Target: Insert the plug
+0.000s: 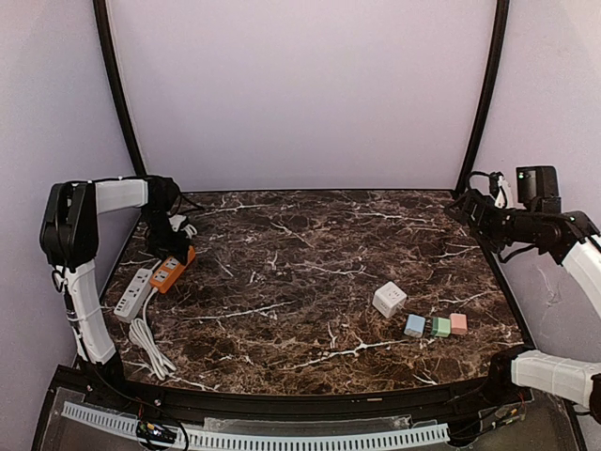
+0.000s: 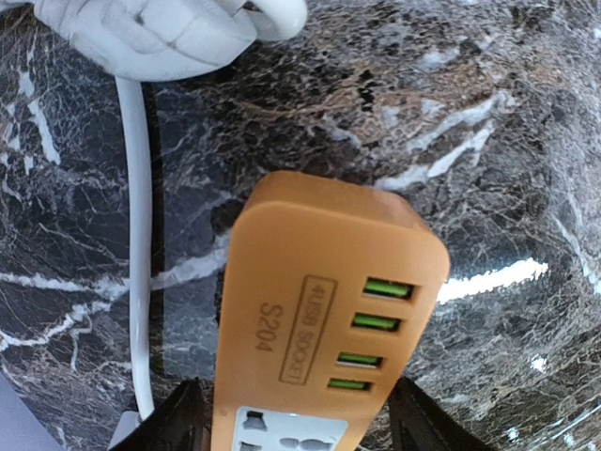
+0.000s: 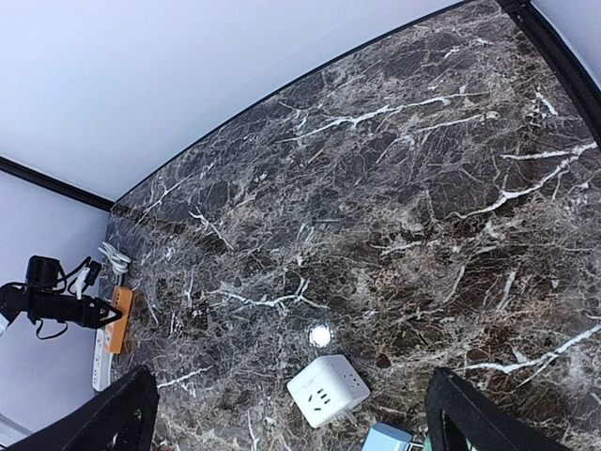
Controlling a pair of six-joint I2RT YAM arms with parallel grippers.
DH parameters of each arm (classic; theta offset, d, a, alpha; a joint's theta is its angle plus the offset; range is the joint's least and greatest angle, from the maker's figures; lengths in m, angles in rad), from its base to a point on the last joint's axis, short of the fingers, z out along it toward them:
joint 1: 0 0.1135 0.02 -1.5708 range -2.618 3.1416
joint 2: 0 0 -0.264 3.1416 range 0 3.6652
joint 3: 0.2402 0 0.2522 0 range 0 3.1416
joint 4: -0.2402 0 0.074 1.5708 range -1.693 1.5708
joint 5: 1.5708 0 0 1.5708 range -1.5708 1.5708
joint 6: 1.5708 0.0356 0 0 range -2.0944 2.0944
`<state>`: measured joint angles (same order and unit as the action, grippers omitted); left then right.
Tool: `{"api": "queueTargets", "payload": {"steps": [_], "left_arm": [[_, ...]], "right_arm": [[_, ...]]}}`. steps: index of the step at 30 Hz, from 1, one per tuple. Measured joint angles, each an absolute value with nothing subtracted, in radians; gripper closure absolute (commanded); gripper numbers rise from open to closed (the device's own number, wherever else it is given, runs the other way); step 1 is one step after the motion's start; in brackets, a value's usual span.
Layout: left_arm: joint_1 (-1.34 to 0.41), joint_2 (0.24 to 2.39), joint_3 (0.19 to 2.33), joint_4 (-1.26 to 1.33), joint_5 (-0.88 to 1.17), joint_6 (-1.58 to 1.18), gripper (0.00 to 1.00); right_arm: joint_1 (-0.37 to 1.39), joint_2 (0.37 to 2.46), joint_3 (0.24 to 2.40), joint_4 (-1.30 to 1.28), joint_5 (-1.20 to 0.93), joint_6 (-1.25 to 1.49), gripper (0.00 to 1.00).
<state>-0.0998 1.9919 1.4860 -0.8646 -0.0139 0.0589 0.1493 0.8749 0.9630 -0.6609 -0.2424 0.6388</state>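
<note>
Two fingers of the left gripper (image 2: 299, 427) flank the orange power strip (image 2: 319, 310), though whether they pinch it cannot be told, so it should clamp squarely to steady that strip, with the coiled white cable (image 2: 141, 33) lying just beyond its USB end and the empty right gripper (image 1: 462, 207) spread wide, well apart from the strip.

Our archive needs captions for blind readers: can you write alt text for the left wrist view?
An orange power strip with four green USB ports lies on a dark marble table, the jaws flanking its near end. A white cable runs along its left, up toward what looks like a coiled bundle of cable.
</note>
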Motion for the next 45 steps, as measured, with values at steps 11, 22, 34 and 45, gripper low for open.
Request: {"api": "queueTargets", "payload": {"steps": [11, 22, 34, 45], "left_arm": [[-0.100, 2.020, 1.489, -0.857, 0.011, 0.076, 0.56], [-0.179, 2.020, 1.499, -0.864, 0.037, 0.064, 0.62], [-0.368, 2.043, 1.653, -0.873, 0.064, -0.044, 0.62], [-0.536, 2.138, 1.785, -0.888, 0.065, -0.121, 0.62]], "right_arm": [[0.149, 0.875, 0.963, -0.674, -0.242, 0.638, 0.02], [0.149, 0.848, 0.955, -0.682, -0.242, 0.636, 0.01], [0.149, 0.813, 0.940, -0.701, -0.243, 0.604, 0.01], [0.149, 0.801, 0.937, -0.712, -0.281, 0.556, 0.01]]}}
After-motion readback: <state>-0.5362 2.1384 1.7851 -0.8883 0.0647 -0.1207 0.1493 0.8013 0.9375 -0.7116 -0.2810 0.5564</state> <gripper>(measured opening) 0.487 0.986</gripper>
